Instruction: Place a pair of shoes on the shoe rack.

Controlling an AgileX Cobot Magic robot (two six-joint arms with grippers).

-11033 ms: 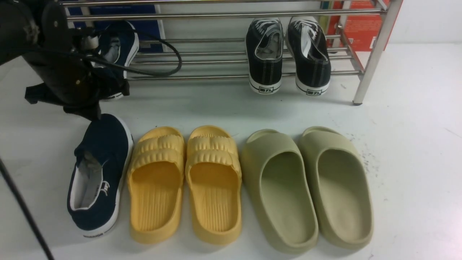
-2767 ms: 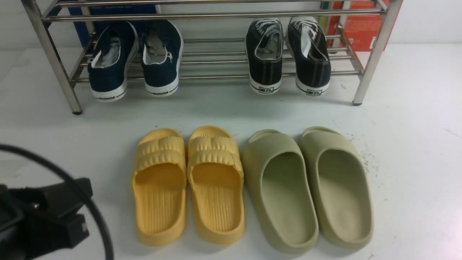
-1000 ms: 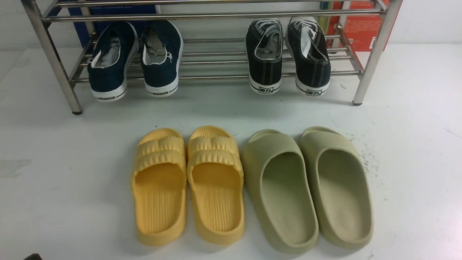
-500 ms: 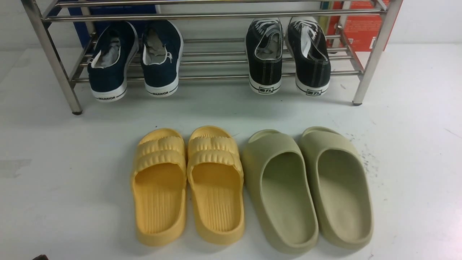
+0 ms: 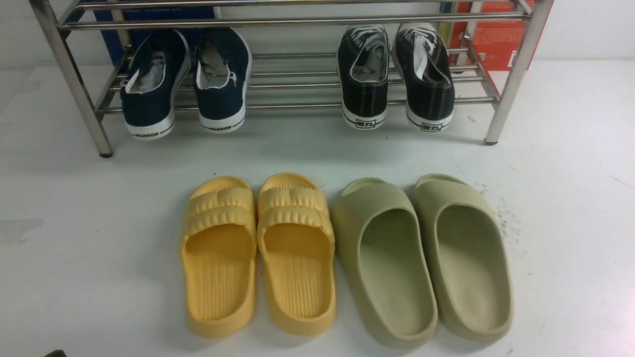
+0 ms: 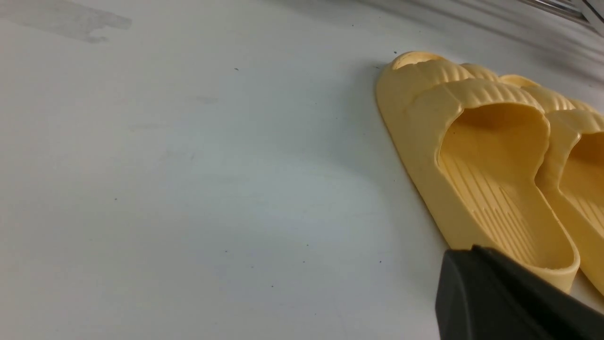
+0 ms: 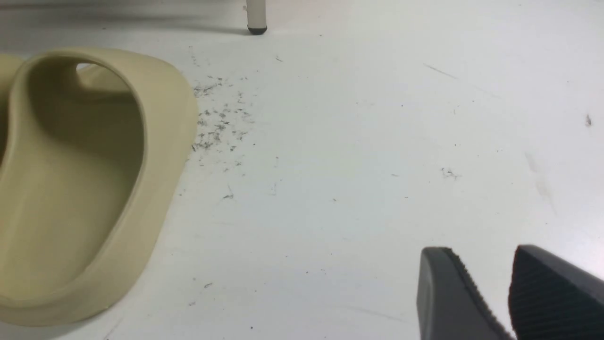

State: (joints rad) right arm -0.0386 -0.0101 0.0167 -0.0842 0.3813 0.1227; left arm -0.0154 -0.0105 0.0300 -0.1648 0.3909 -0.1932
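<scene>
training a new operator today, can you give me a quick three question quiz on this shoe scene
1. True or false: both navy slip-on sneakers sit on the shoe rack.
2. Which pair lies on the floor nearest the right gripper? A) yellow slides B) olive-green slides C) black lace-up sneakers
3. Fill in: the black lace-up sneakers rest on the rack with their ____ facing the front camera.

Key: 1 true. 2 B: the right wrist view shows an olive-green slide close by. 3 heels.
</scene>
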